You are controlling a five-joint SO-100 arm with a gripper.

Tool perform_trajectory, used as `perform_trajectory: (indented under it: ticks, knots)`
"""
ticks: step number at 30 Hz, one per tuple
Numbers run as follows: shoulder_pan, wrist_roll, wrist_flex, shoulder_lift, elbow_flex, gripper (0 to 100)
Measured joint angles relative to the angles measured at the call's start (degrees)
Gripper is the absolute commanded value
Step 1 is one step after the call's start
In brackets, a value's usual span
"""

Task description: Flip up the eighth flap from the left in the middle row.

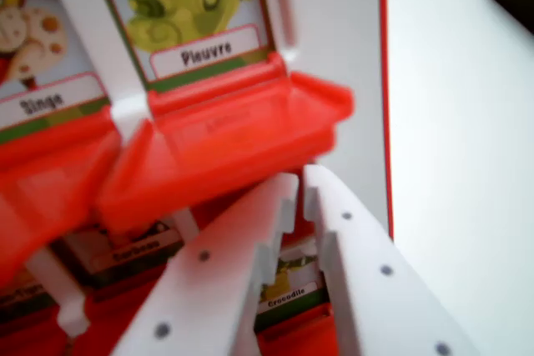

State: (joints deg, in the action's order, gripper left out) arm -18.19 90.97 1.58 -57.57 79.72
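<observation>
My claw (302, 179) comes up from the bottom of the wrist view as two white toothed fingers (250, 248), their tips nearly closed with only a thin slit between them and nothing pinched. The tips sit right under the front edge of a red flap (242, 135), which is tilted up off the board (367, 81); I cannot tell whether they actually touch it. That flap lies at the right end of its row, close to the board's red edge, and above it I see a card (196, 6) with a green creature labelled "Pieuvre". To the wrist view's left a second red flap (50, 164) sits under a card (37, 47) reading "Singe". Below my claw a small card (288, 289) reads "Crocodile". The white worktop (467, 164) fills the right side.
</observation>
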Motion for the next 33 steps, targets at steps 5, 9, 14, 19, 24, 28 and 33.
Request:
perform_trajectory:
  ticks: [5,9,14,19,24,28,33]
  knots:
    - [0.00,0.00,1.85,0.18,-0.97,0]
    - [0.00,0.00,4.22,-1.05,-0.18,0]
    - [0.44,1.05,7.91,-11.87,10.63,0]
    - [-0.44,1.32,15.03,-31.90,26.54,0]
    - [4.31,-0.18,25.40,-58.89,42.71,0]
    - [11.07,-1.49,35.95,-83.32,51.94,0]
    - [16.44,-1.67,48.34,-113.91,58.97,0]
